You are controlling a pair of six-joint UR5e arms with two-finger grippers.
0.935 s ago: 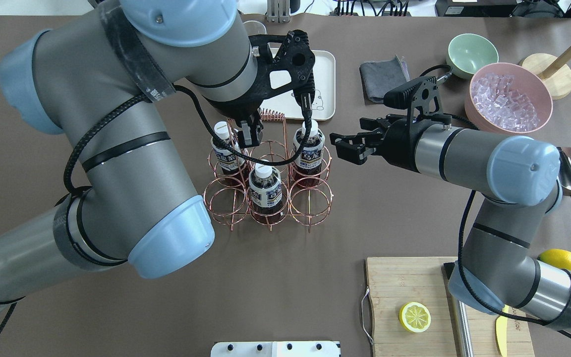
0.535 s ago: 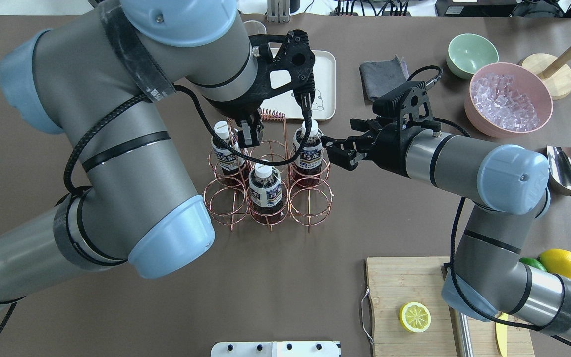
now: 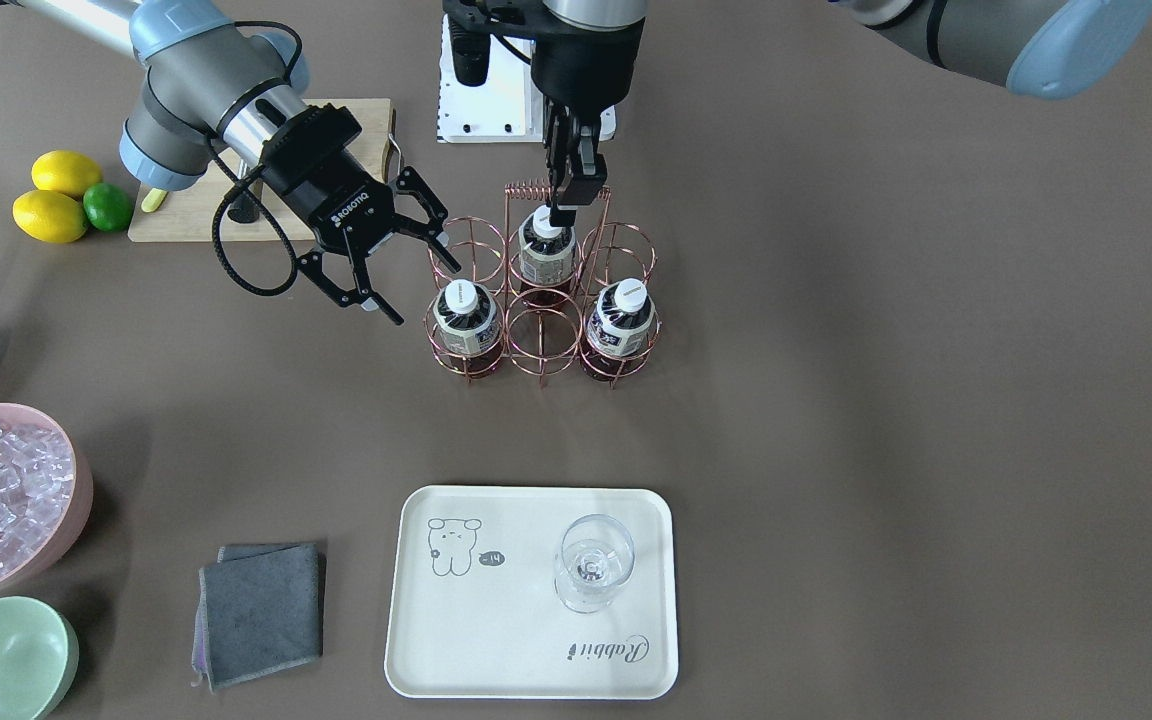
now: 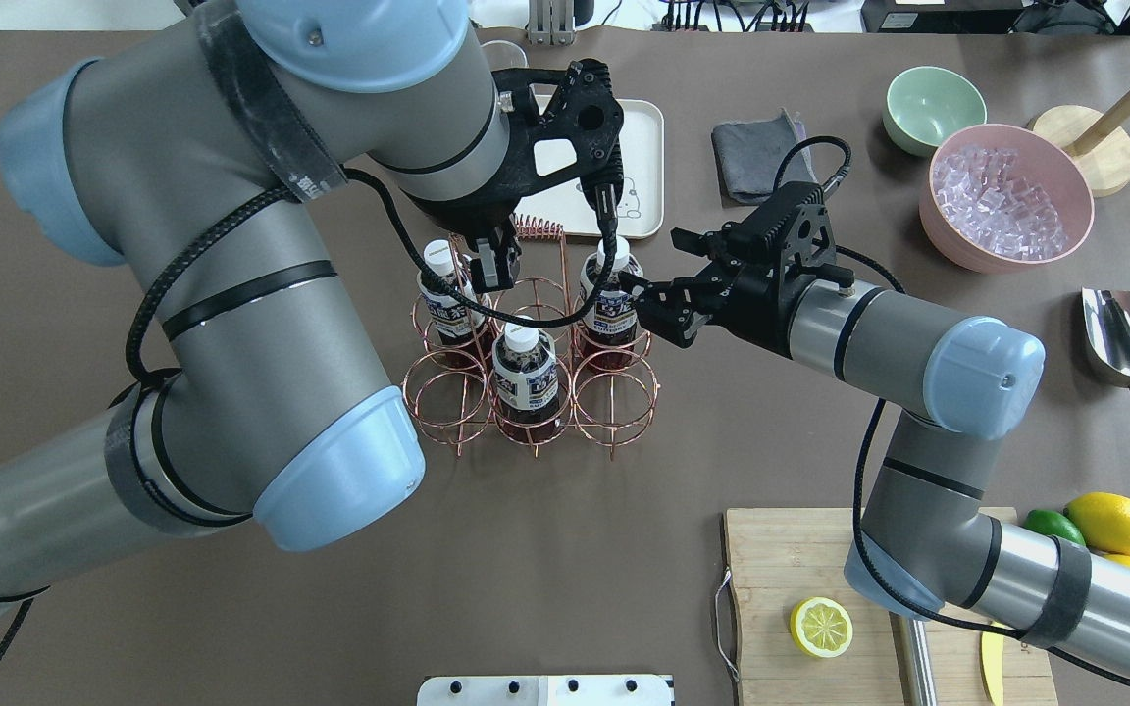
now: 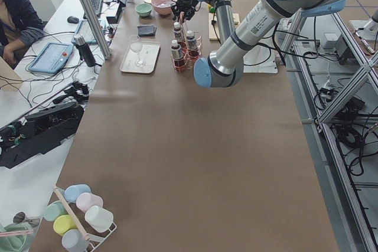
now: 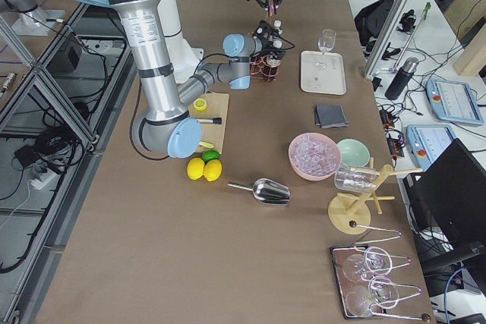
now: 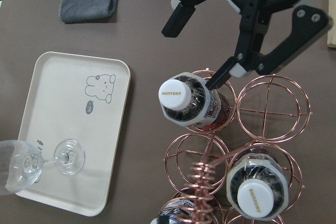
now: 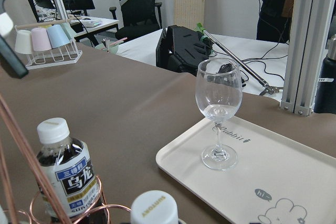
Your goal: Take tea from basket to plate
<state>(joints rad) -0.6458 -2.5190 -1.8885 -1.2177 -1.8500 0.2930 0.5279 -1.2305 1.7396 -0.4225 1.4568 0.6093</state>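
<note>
The brown counter [image 3: 886, 400] holds all the things. The cream plate [image 3: 496, 640] lies well apart from the basket [image 3: 540, 342], on the side away from the robot. A stemmed glass [image 3: 591, 565] stands on the plate.

The copper wire basket has six round holes, and three of them hold small bottles of tea. All three stand straight up with their white caps on top. No tea is on the plate yet.

The tea [image 3: 463, 318] that matters now is in a corner hole of the basket, on the plate side and nearest the right arm. The right claw [image 3: 428, 296] is just beside that corner. It lies flat and points at the bottle from the side. It is open wide and holds nothing. The bottle is just in front of the gap, not yet deep between the fingers. One fingertip is very near the bottle; I cannot tell if it touches.

The left claw [image 3: 568, 205] hangs straight down over the middle of the basket. It looks closed on the curly handle, as if to hold the basket steady.

I think the right claw should slide in a bit, squeeze, then lift straight up.
</note>
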